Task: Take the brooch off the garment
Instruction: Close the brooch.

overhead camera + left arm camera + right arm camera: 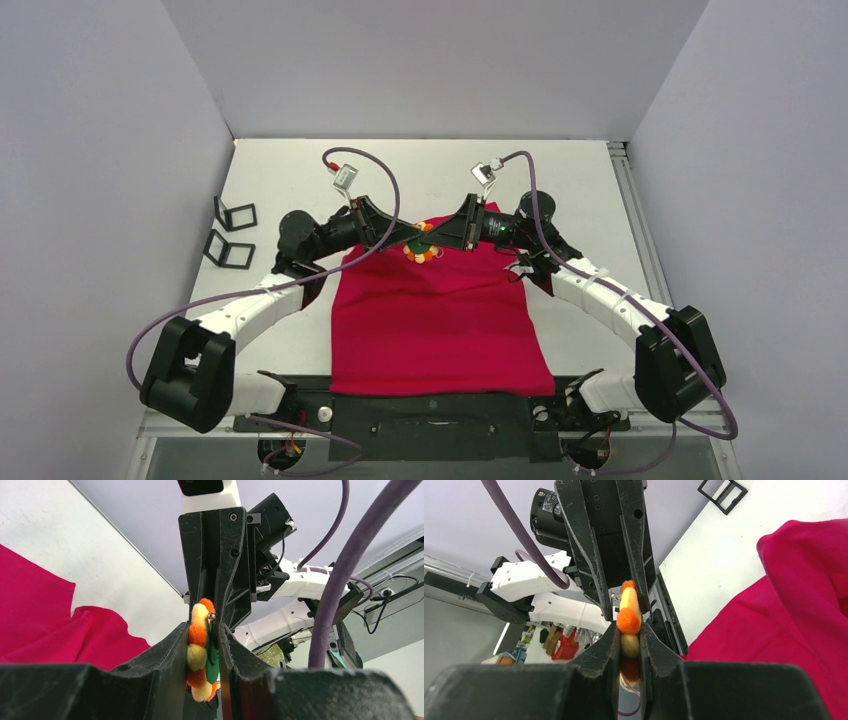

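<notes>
Nearest the robot: hem of the red T-shirt (440, 330), laid flat on the white table (590, 190) with the neck end away from the arms. The brooch (421, 252) is held in the air, well above the shirt. It's a pompom flower with orange and yellow puffs and a green backing.

Both claws meet on it. The left gripper (202, 630) comes in from the left, jaws nearly closed, pinching puffs and green backing between the fingertips. The right gripper (629, 630) comes in from the right, jaws narrowed to the brooch's thickness and clamped on the orange and yellow puffs. The two sets of tips are opposed and almost touching; each wrist view shows the other claw's fingers just above its own.

A small metal bit (212, 615) shows at the brooch edge, likely the pin or clasp. It doesn't go through the cloth. The shirt lies on the table, well below the pinch.

Step in hand, my read: passing the flower from one claw to the other in the air.
- One claw should hold the flower firm while the other lets go.
- Grip the backing, not just the fluff, which can slip.

Farther left: two black frames (230, 233) on the table, well apart from the shirt.
</notes>
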`<state>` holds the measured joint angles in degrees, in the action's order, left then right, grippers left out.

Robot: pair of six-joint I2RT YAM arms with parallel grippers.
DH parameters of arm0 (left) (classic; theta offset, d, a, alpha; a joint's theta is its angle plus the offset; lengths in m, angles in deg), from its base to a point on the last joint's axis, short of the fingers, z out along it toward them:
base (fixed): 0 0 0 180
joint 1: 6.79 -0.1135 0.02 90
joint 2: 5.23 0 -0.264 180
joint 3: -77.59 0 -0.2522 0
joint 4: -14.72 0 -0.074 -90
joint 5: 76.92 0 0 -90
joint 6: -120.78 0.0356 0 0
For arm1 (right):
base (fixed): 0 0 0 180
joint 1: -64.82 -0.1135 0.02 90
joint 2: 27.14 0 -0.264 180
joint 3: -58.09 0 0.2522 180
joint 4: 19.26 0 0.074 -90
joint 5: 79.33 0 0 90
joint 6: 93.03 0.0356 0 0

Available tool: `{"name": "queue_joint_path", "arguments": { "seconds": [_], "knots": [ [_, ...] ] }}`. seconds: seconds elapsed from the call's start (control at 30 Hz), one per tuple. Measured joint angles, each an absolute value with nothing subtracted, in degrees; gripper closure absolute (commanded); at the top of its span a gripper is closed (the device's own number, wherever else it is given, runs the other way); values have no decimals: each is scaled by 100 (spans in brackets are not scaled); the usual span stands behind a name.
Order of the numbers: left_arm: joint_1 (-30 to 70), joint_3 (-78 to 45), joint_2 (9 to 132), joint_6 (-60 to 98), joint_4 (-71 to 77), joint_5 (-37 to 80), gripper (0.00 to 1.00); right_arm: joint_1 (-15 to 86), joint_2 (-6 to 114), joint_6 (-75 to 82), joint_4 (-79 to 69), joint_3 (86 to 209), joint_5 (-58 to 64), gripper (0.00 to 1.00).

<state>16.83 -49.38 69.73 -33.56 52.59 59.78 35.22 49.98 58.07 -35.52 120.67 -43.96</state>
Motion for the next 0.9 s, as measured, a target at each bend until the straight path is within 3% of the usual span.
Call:
{"name": "queue_joint_path", "arguments": {
  "seconds": [0.9],
  "knots": [
    [1718,-4731,7432,-3485,5766,6409,83,3550,4998,5501,-3561,12067,-4578,100]
  ]
}}
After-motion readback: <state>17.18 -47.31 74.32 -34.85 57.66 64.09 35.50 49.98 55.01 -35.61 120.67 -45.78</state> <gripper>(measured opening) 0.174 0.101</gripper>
